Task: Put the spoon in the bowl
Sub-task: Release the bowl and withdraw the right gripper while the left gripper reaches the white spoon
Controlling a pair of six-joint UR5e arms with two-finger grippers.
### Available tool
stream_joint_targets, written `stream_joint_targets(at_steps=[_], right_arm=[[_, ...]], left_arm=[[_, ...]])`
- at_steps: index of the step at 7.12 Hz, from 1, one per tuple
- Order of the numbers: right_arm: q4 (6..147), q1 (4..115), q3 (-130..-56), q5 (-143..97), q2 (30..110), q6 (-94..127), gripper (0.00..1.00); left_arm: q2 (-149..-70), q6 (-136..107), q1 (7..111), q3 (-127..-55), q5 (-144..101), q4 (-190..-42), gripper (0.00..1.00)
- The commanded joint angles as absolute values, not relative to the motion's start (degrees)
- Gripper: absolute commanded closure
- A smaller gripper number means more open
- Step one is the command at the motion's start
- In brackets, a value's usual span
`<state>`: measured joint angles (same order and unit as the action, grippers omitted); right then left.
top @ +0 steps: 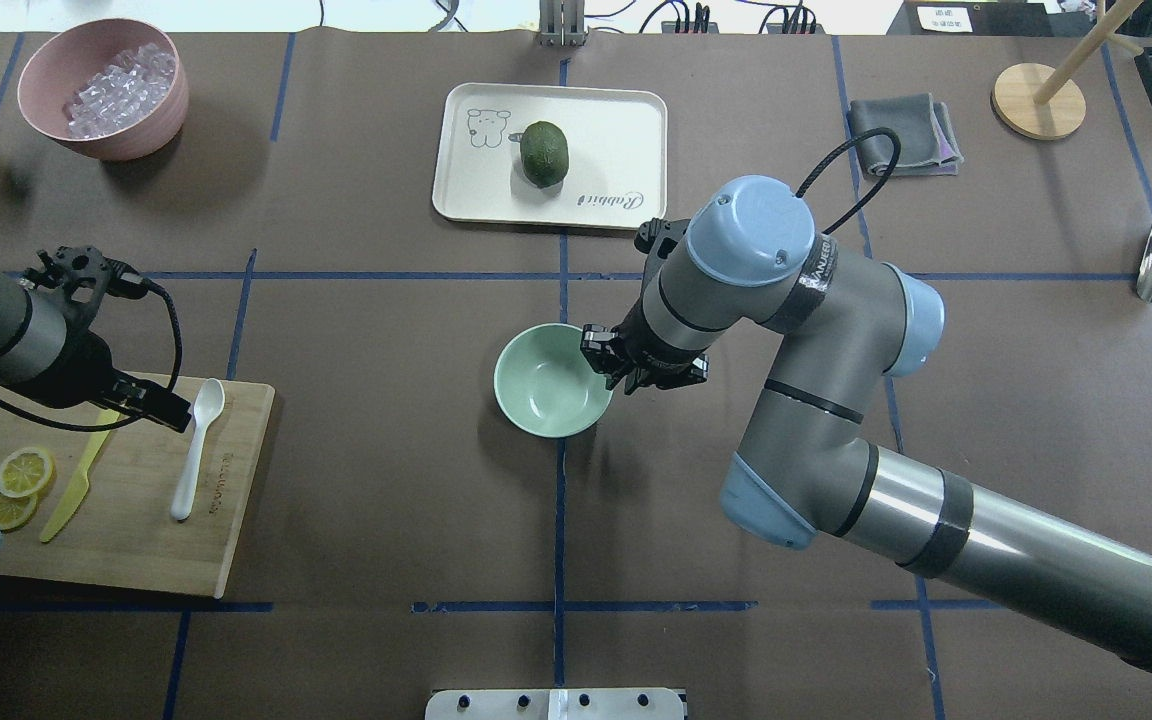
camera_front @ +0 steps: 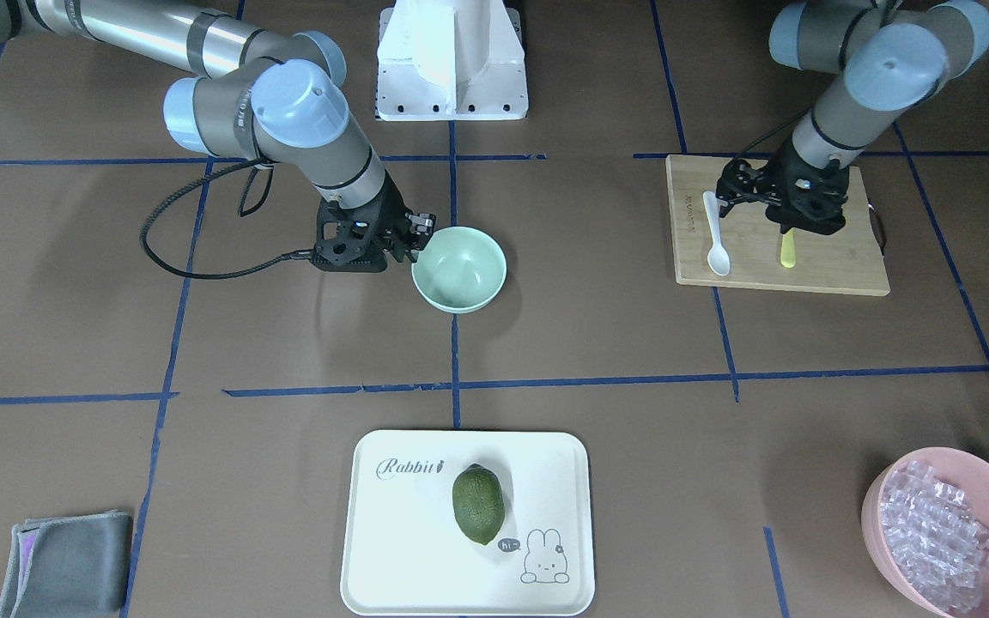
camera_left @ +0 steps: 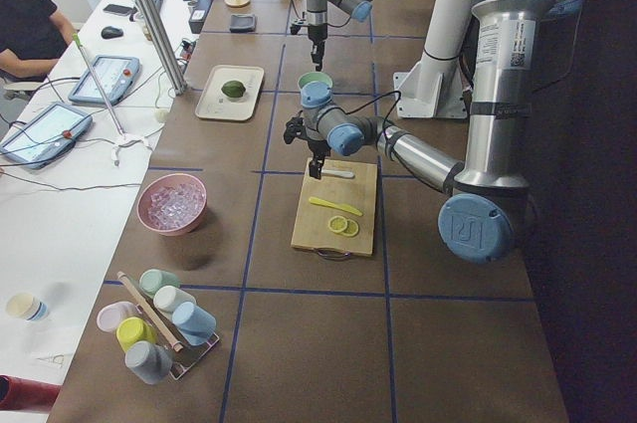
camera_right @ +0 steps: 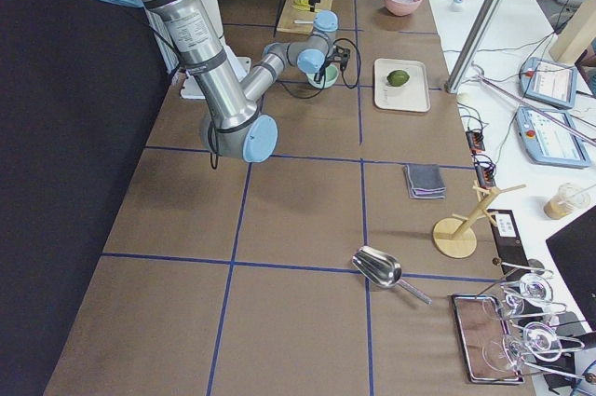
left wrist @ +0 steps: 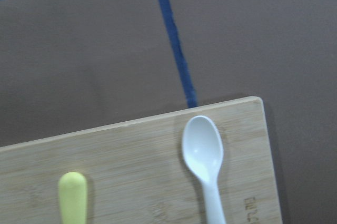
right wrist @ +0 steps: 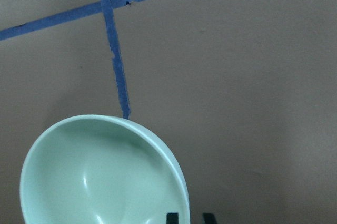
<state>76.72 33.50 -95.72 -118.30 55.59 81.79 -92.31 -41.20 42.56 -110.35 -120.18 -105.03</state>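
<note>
Plainly, spoon [camera_front: 713,232] lies on board [camera_front: 838,266] (beside knife [camera_front: 788,251]); bowl [camera_front: 460,275] apart.

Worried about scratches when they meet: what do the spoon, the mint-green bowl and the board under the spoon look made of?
The spoon looks like white plastic: smooth, glossy. The bowl is probably matte plastic or melamine: even colour, soft highlights. The cutting board is pale wood, perhaps bamboo: visible grain strips.
</note>
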Motion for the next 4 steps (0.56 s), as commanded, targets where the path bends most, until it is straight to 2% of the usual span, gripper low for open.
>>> stream_joint_targets(at_steps=[1,3,4], right_arm=[[82.9,37.6,-107.5,-118.7,60.3,81.6,0.01],[85.8,41.6,-115.6,-120.5,67.5,80.5,0.01],[85.9,45.7,-116.4,-123.2,70.3,78.3,0.01]], left_arm=[[-92.9,-43.7,38.7,-109.3,-115.2,-105.0,0.0],[-94.6,-43.9,38.6,-105.9,-115.4,-105.2,0.0],[-94.9,-43.9,38.6,-105.6,-115.7,-105.2,0.03]])
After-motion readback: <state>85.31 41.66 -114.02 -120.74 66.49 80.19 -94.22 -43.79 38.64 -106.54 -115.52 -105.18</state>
